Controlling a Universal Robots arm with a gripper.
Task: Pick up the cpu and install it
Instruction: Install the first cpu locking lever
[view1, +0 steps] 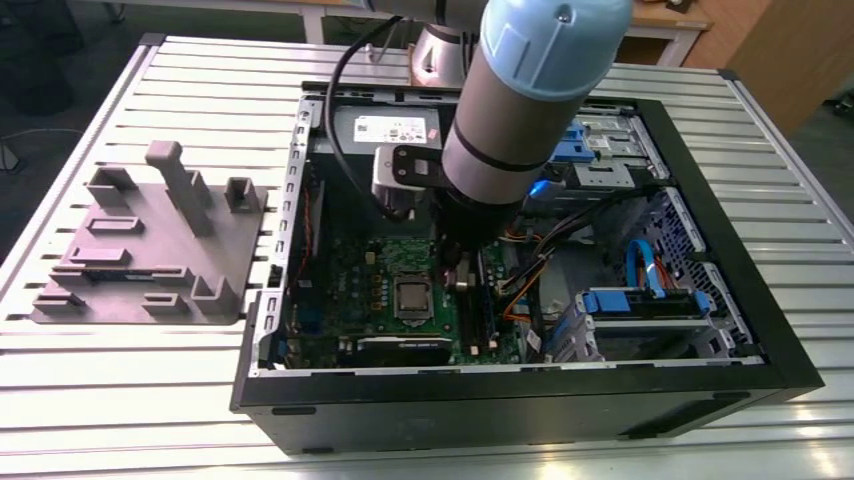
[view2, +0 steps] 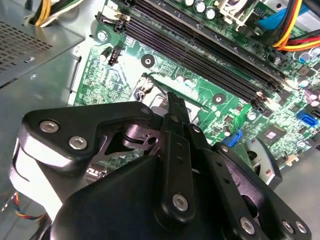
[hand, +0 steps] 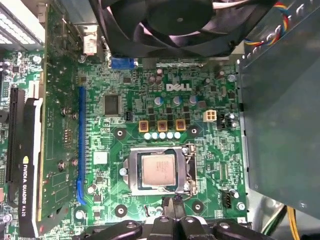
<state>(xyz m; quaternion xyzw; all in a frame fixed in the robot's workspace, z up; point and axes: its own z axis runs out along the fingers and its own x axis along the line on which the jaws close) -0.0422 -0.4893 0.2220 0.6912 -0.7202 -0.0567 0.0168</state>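
Observation:
The cpu (hand: 157, 170), a small square chip with a silver-gray top, lies flat inside its socket on the green motherboard (hand: 130, 145). The exterior view shows the cpu (view1: 411, 296) in the middle of the board, inside the open computer case. My gripper (hand: 173, 205) hangs over the board with its tips at the socket's edge, a short way off the chip. In the second wrist view the gripper (view2: 173, 102) has its black fingers pressed together with nothing between them. In the exterior view, the arm (view1: 514, 110) reaches down into the case and covers the gripper.
A large black fan (hand: 175, 25), a graphics card (hand: 22, 165), a gray metal box wall (hand: 280, 115) and long memory slots (view2: 200, 55) ring the socket. Colored cables (view1: 534, 280) cross the case on the exterior view's right. A gray fixture tray (view1: 147, 245) lies outside the case.

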